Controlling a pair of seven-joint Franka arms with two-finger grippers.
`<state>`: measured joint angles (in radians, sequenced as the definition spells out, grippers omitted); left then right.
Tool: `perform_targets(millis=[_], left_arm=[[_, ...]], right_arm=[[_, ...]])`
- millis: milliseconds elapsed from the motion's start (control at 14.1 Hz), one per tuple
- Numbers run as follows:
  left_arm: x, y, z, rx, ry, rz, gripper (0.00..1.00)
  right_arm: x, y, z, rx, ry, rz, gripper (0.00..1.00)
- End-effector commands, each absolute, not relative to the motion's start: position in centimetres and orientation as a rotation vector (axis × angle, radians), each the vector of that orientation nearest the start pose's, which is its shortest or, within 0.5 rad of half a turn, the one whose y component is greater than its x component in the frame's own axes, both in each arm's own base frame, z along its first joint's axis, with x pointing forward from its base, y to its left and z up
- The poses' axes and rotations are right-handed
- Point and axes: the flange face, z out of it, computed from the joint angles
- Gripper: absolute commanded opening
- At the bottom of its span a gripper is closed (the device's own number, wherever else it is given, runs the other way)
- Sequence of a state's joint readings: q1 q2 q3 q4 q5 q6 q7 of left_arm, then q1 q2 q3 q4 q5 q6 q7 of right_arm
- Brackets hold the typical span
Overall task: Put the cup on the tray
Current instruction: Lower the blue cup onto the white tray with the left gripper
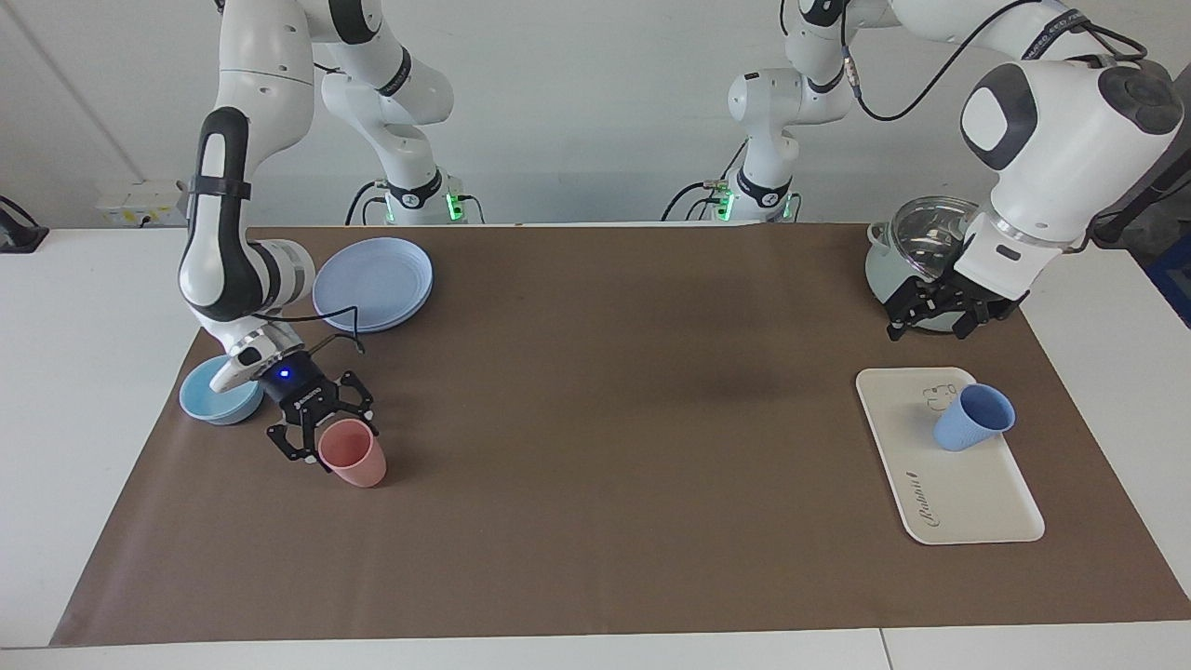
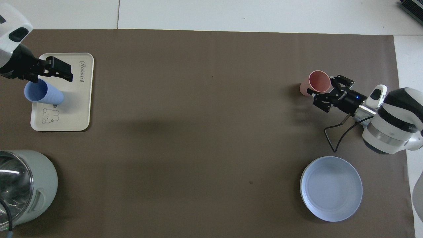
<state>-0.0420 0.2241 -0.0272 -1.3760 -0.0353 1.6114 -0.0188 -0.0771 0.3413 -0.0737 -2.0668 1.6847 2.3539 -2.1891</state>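
The periwinkle-blue cup point(image 1: 968, 421) point(image 2: 44, 93) stands free on the cream tray point(image 1: 968, 507) point(image 2: 71, 109), next to the bear drawing. My left gripper point(image 1: 930, 323) point(image 2: 66, 71) hangs open in the air above the tray, well clear of the cup and holding nothing. At the right arm's end of the table, my right gripper point(image 1: 314, 441) point(image 2: 322, 94) is shut on the rim of a pink tumbler point(image 1: 358, 461) point(image 2: 316, 83). That tumbler stands upright on or just over the brown paper.
A pale green pot with a glass lid point(image 1: 907, 256) point(image 2: 23, 185) sits nearer the robots than the tray. Round blue plates point(image 1: 372, 279) point(image 2: 331, 188) and a light-blue bowl point(image 1: 216, 402) lie beside the right arm. Brown paper point(image 1: 605, 419) covers the table.
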Motion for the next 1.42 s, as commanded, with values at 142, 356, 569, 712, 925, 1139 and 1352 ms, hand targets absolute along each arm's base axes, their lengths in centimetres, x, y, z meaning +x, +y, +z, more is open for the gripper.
perform_targets(millis=[142,356,569,712,925,1139,1352], left_arm=[[53.5,-6.3,64.1,-3.14,0.126,0.101,1.0],[51.8,-7.2,63.5,-3.103,0.142,0.11,0.99],[53.5,-7.4,63.9,-3.09,0.169,-0.07,1.0],[53.7,-7.4,64.1,-3.092,0.165,-0.109,1.0],[54.0,-6.8,63.5,-3.093,0.149,-0.082,1.0],[54.2,-5.7,63.1,-3.094,0.123,-0.079,1.0],[54.3,-4.9,63.1,-3.094,0.107,-0.081,1.0]], right_arm=[[58.6,-7.3,28.9,-2.24,-0.812,-1.337,1.0],[58.9,-6.0,31.7,-2.304,-0.799,-1.351,1.0],[58.9,-4.3,34.4,-2.343,-0.764,-1.356,1.0],[58.9,-3.3,35.9,-2.385,-0.745,-1.332,1.0],[59.1,-3.3,37.5,-2.408,-0.726,-1.278,1.0],[59.9,-3.4,39.6,-2.44,-0.725,-1.216,1.0],[60.7,-3.1,42.5,-2.502,-0.757,-1.129,1.0]])
